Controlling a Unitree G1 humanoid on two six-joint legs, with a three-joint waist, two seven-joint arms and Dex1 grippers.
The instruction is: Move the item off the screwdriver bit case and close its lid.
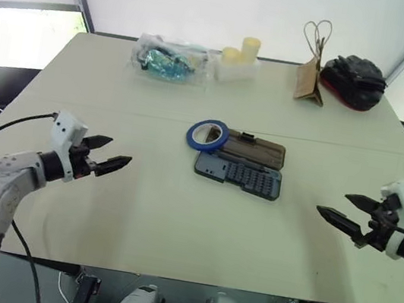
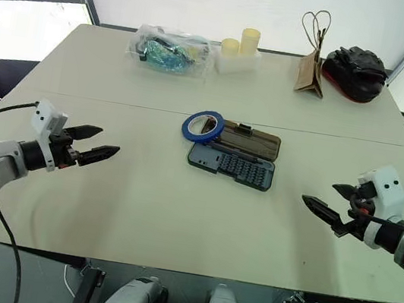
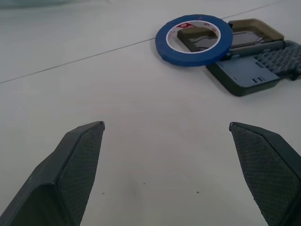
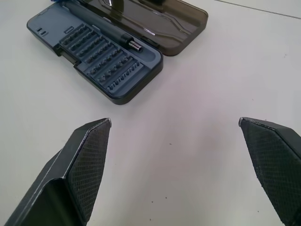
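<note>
tape ring inner core: red and dark print is seen in the left wrist view, too small to be read
screwdriver bit case: no lettering or numbers can be made out
lid: no label is seen

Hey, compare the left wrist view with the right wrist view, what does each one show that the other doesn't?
Left wrist view alone: the full ring of blue tape, lying on the corner of the lid and partly on the table, seen past the open left gripper.

Right wrist view alone: a clear view of the rows of bits and the driver handle in the tray, seen past the open right gripper.

Both: the open screwdriver bit case, its lid laid flat, and bare table between wide-spread jaws.
</note>
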